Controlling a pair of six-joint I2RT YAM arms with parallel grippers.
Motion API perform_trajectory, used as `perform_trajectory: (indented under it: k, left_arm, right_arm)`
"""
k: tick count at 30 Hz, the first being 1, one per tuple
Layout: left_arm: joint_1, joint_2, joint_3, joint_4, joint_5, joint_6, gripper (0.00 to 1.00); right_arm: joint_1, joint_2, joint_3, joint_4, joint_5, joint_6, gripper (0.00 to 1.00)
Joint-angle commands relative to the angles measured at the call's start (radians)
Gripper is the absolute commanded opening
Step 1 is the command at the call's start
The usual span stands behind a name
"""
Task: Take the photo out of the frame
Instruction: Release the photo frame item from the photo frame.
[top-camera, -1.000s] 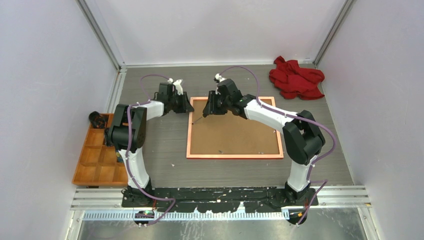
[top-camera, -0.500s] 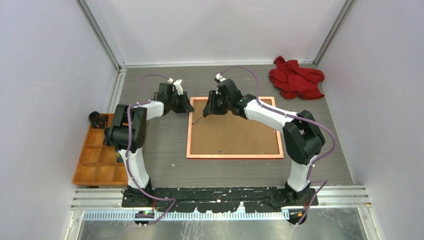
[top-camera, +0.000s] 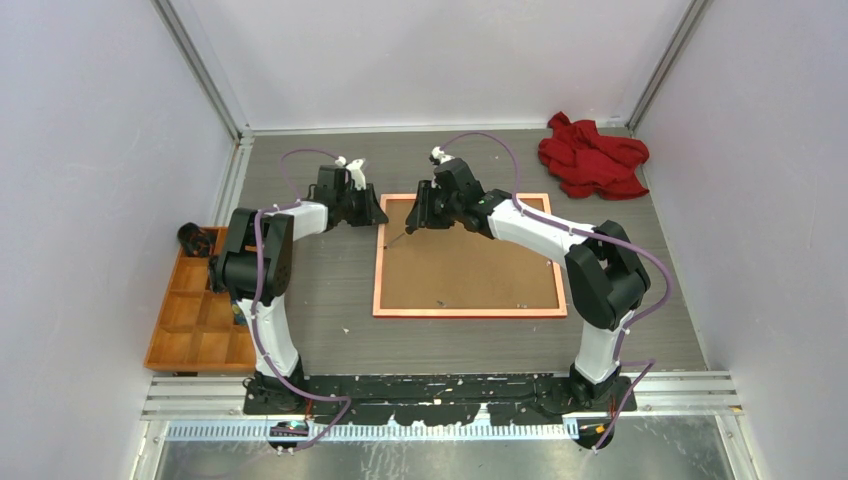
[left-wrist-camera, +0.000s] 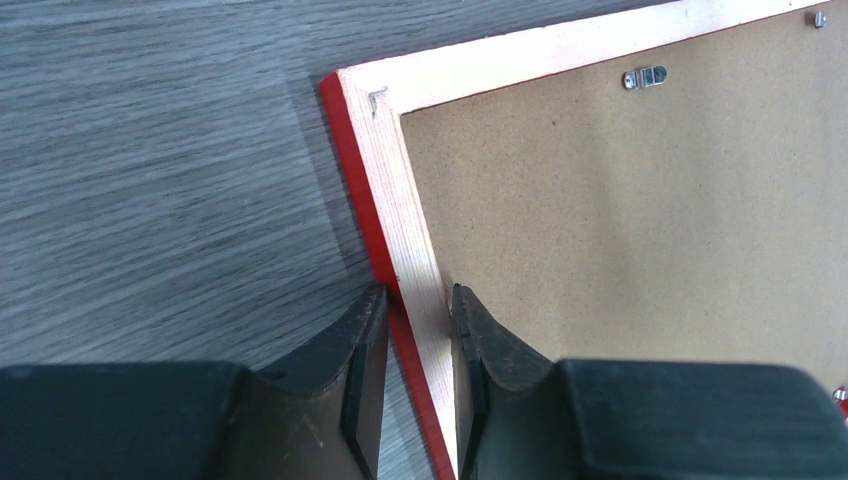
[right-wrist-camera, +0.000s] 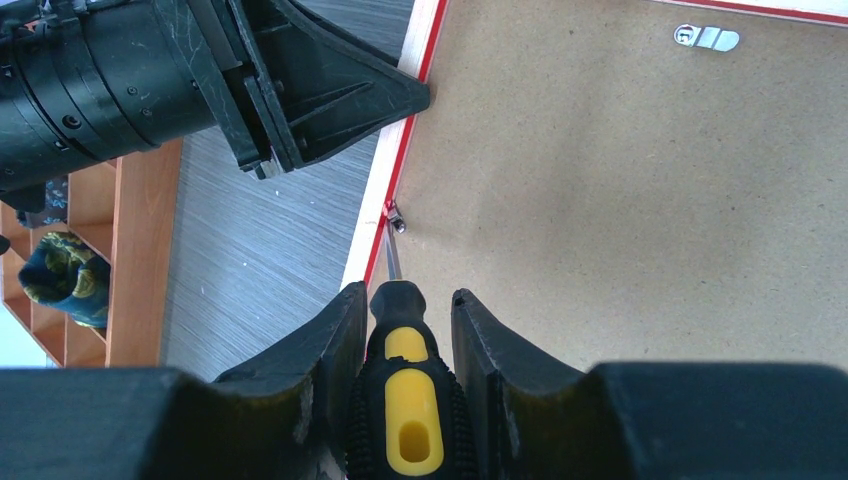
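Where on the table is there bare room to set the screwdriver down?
Bare table lies between the frame's near edge and the arm bases, and right of the frame, nearer than the red cloth. Crowded: the frame's far-left corner, where both arms' jaws meet, and the tray side.

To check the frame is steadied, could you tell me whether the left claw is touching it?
Touching. The left wrist view shows the left claw straddling a side rail of the frame, both fingers pressed against it with no gap.
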Motion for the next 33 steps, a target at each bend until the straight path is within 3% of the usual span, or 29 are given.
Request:
perform_trajectory:
  k: [1, 10, 17, 26, 33]
  left_arm:
    - [-0.006, 0.001, -0.027, -0.028, -0.015, 0.049, 0.23]
    - [-0.007, 0.000, -0.027, -0.027, -0.016, 0.048, 0.23]
    - [-0.007, 0.001, -0.027, -0.028, -0.015, 0.048, 0.23]
    - [-0.006, -0.001, -0.028, -0.026, -0.012, 0.050, 0.23]
    - [-0.006, -0.001, -0.029, -0.025, -0.012, 0.050, 0.23]
  right_arm:
    - [-0.008, -0.006, -0.002, -0.023, 0.062, -0.006, 0.01]
    - [-0.006, -0.008, 0.001, -0.038, 0.023, 0.047, 0.01]
    - [0.011, -0.018, -0.003, -0.016, 0.055, -0.043, 0.01]
    - [0.043, -0.009, 0.014, -0.021, 0.219, -0.159, 0.01]
    - [0.033, 0.001, 0.038, -0.073, 0.208, -0.074, 0.01]
